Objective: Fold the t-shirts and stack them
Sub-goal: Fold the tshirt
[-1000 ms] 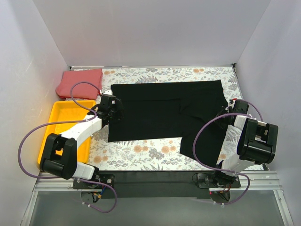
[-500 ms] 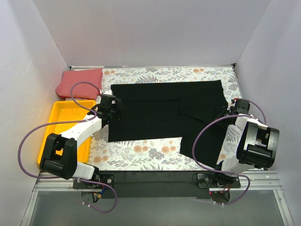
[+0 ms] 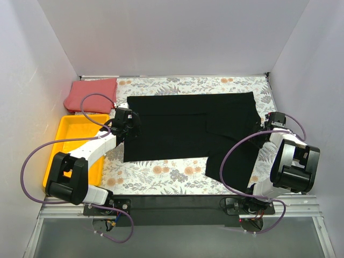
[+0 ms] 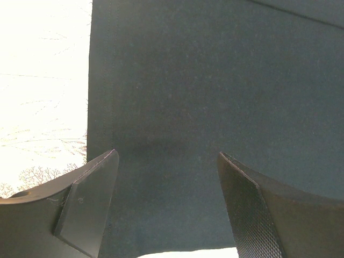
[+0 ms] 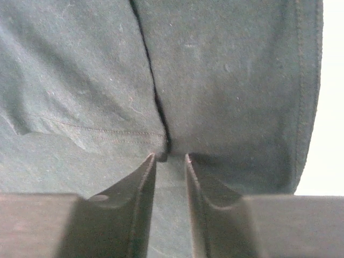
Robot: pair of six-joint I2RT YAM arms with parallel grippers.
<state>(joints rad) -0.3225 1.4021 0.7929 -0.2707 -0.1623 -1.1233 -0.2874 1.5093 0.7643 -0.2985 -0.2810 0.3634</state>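
The black t-shirt (image 3: pixel 188 131) lies spread flat on the floral cloth, partly folded, with one flap reaching toward the near edge at the right. My left gripper (image 3: pixel 131 126) hovers open over the shirt's left hem (image 4: pixel 99 80), its jaws wide apart and nothing between them (image 4: pixel 167 155). My right gripper (image 3: pixel 262 129) is low at the shirt's right edge, beside a fold seam (image 5: pixel 156 102). Its jaws stand a narrow gap apart (image 5: pixel 170 157), with flat black cloth showing through. The coral-red t-shirt (image 3: pixel 91 94) lies folded at the far left corner.
A yellow tray (image 3: pixel 67 148) sits at the left, beside my left arm. The floral cloth (image 3: pixel 161 172) covers the table under the shirt. White walls close in the left, far and right sides.
My right gripper's jaws have parted slightly after being shut, and its wrist has shifted a little to the right. The left arm has not moved.
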